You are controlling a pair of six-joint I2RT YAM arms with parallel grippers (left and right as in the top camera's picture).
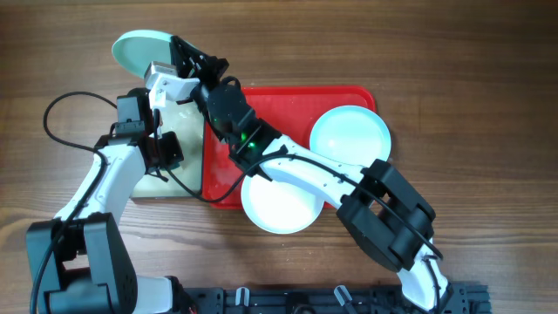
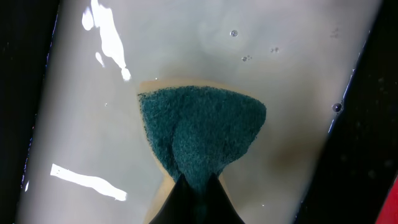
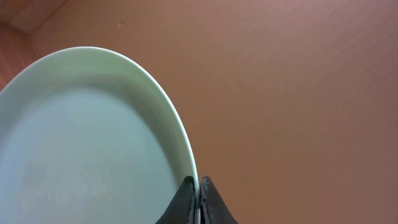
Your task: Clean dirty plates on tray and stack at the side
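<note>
Much of the smaller dark-rimmed tray [image 1: 185, 113] was hidden from above by the left arm and the right arm's wrist, so the left gripper [image 2: 194, 191] could be read only from its own camera. Its dark fingers, cut off by the bottom edge, were pinched together on the narrow end of a green scouring sponge [image 2: 199, 130] with a tan backing. The sponge lay in that tray's pale, shiny liquid (a few small bubbles showed near the top). The right arm crossed the red tray [image 1: 288, 98] diagonally, covering its left part and the upper edge of the white plate [image 1: 277, 211]. The right gripper [image 3: 199, 186] was closed to a sliver on the rim of a pale blue plate [image 3: 81, 149], which the wrist view cut off at the left and bottom. From above, that plate [image 1: 139, 51] sat beyond the red tray's far-left corner, over the wooden table [image 1: 453, 52], and whether it touched the wood could not be told. There were three plates in all: the one in the right gripper, off the tray; one light-blue plate [image 1: 350, 135] inside the tray at its right end; and the white one lying across the tray's near rim, partly over the table. There were two trays, one sponge and two arms.
</note>
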